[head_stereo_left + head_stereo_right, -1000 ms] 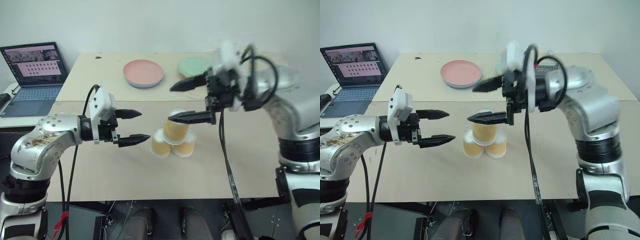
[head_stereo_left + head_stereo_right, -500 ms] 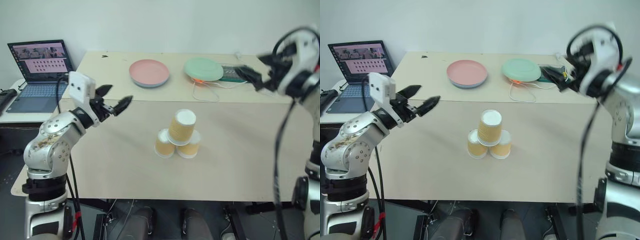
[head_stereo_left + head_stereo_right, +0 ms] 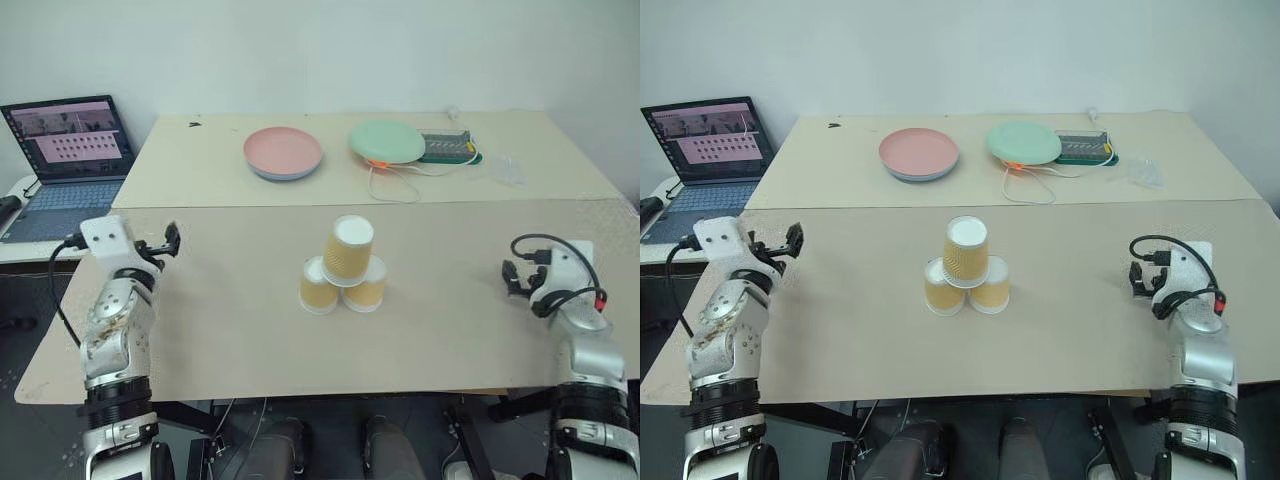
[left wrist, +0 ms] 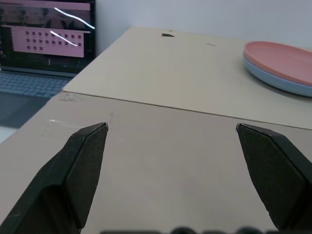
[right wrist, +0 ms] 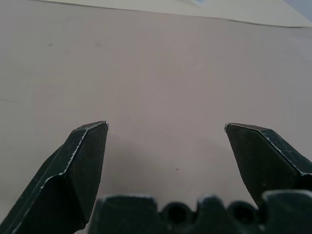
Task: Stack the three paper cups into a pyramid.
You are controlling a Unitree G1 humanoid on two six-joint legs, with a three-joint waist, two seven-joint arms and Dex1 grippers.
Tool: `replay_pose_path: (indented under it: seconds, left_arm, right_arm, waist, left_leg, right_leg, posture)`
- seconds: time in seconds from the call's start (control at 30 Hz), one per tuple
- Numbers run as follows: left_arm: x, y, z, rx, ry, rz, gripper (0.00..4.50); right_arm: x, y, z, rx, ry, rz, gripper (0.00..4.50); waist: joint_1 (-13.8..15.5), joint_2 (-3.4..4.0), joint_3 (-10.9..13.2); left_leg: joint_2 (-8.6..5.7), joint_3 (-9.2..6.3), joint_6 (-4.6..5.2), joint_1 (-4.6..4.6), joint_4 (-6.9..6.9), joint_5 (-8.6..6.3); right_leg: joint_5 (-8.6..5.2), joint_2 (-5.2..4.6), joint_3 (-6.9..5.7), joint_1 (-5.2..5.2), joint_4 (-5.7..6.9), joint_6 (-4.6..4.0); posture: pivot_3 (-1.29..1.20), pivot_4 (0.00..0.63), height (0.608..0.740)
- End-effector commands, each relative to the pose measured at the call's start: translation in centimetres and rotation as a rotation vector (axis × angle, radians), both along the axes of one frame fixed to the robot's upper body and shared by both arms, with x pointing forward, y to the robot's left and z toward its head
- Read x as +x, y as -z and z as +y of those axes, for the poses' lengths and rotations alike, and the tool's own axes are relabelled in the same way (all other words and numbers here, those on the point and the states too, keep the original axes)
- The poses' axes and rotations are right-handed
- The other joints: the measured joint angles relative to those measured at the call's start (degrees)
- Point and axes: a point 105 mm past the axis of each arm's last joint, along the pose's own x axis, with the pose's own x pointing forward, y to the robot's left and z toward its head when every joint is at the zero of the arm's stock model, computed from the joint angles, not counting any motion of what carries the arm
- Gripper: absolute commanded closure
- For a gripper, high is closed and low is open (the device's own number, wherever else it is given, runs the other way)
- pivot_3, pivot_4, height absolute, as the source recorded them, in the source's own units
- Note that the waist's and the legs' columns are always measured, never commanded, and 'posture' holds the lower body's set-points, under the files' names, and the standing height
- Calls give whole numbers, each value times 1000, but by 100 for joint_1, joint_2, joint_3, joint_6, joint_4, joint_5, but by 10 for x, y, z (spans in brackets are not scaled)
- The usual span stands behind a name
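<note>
The three paper cups [image 3: 345,270] stand as a pyramid near the middle of the front surface [image 3: 250,330]: two upside down side by side and touching, the third resting on top of them, leaning a little. Nothing lies close around them. The left gripper [image 4: 170,129] sits well off to the left near the surface's edge, its black fingers [image 4: 83,161] spread wide with nothing between them. The right gripper [image 5: 165,127] sits well off to the right, also wide apart and empty. On the rear surface are a pink plate [image 3: 284,152], a green plate [image 3: 387,141] over a white cable [image 3: 390,185], and a small green tray [image 3: 447,148] beside it. A laptop [image 3: 62,150] stands open at the far left.
</note>
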Motion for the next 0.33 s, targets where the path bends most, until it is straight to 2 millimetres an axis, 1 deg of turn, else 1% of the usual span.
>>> replay_pose_path:
  seconds: [0.03,0.17,0.33]
  left_arm:
    - [1,-6,7,18,-53,-65,0]
    - [2,-5,12,15,-87,-86,0]
    - [5,0,14,10,-101,-98,0]
  right_arm:
    - [4,-17,-1,-9,27,-90,29]
    - [11,-19,6,4,15,-102,29]
    - [18,-23,18,-16,-10,-113,29]
  waist:
    - [10,-1,-1]
    - [29,-1,-1]
    - [21,-1,-1]
  left_leg:
    - [0,0,3,-2,0,-2]
    - [-5,1,13,-18,0,-8]
    - [-5,8,13,-23,0,-8]
  right_leg:
    - [1,1,0,-3,0,-1]
    - [23,1,4,-21,1,-38]
    - [23,1,11,-30,4,-37]
  posture:
    - [0,150,715]
    - [0,150,715]
    - [0,150,715]
